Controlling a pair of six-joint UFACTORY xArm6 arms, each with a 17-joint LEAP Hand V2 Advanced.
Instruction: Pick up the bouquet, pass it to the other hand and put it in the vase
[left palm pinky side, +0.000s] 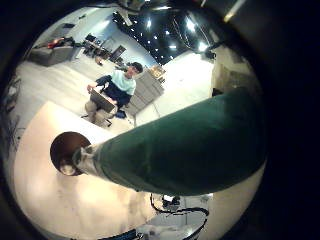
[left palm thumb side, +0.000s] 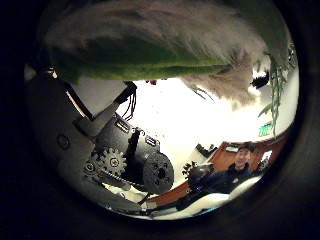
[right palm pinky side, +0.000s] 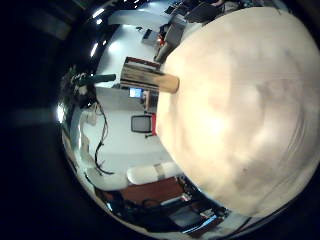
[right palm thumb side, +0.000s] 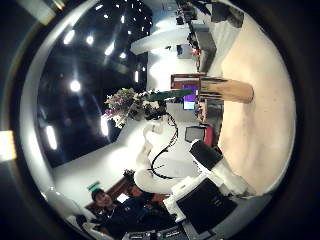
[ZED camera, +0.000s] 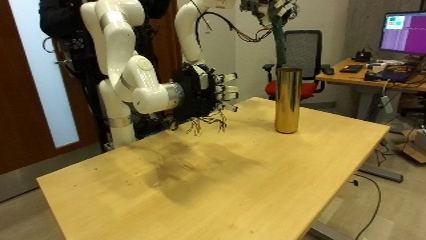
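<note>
Glossy metal vase, matt wooden table

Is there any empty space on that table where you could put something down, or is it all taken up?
Most of the wooden table is bare: the whole near part, from the right hand out to the front corner, holds nothing. The only thing standing on it is the gold vase near the far edge. It is crowded just there, where the left hand holds the bouquet over the vase.
</note>
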